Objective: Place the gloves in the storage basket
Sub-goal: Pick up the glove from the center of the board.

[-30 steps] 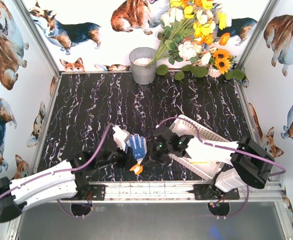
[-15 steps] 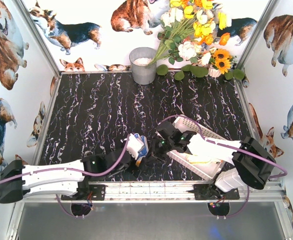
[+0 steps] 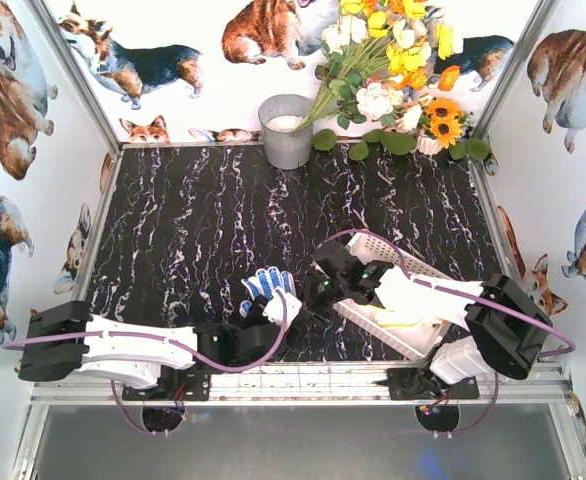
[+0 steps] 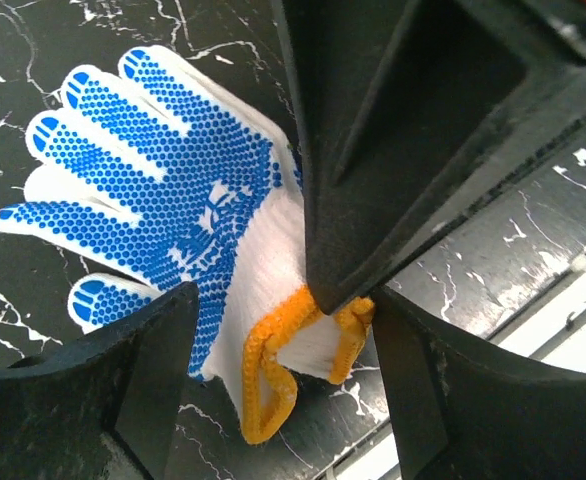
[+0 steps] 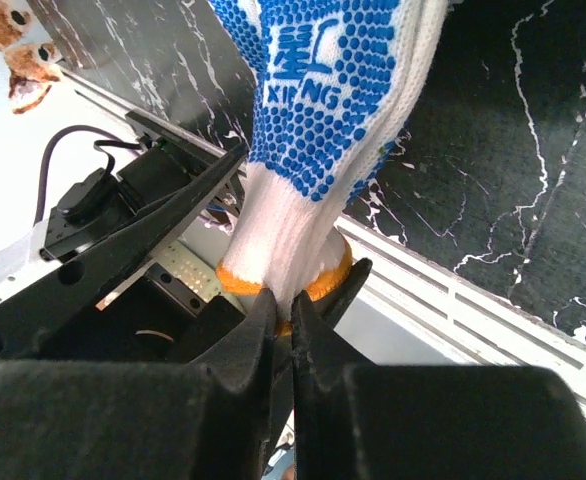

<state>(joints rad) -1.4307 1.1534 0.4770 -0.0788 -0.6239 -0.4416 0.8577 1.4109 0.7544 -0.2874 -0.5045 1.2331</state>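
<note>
Blue-dotted glove (image 3: pixel 266 285) lies palm up on the black marble table (image 3: pixel 203 210), just left of the white storage basket (image 3: pixel 378 243) and outside it. Your right gripper (image 5: pixel 293 305) is pinched tight on the glove's orange cuff (image 4: pixel 263 370). Your left gripper (image 4: pixel 278 330) is part open, fingers either side of the cuff end, gripping nothing.

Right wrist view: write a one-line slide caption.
The right jaws, shut, pinch the orange cuff of a blue-dotted glove.
</note>
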